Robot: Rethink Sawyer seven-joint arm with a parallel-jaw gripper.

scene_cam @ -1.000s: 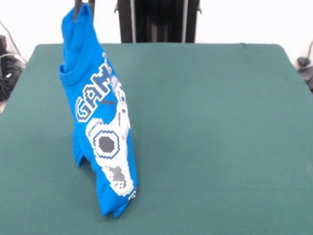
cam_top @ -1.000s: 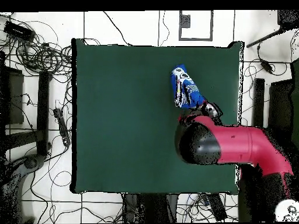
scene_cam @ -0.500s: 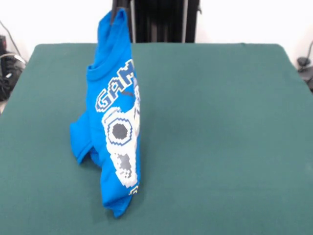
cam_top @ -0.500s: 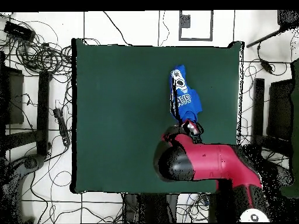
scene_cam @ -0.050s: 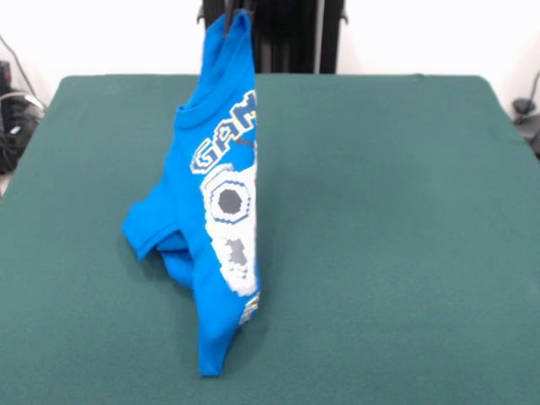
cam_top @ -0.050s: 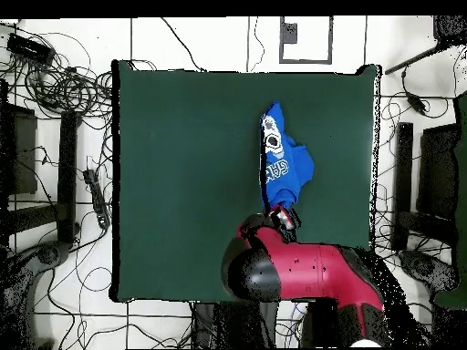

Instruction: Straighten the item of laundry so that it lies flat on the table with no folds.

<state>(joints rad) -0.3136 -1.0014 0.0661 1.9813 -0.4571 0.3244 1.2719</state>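
With the pincer clamped on the T-shirt's top edge (hem trailing), carry it high across the surface, letting it hang down.

The T-shirt I see is bright blue with white pixel lettering and a white-and-grey graphic; the tabletop is dark green.
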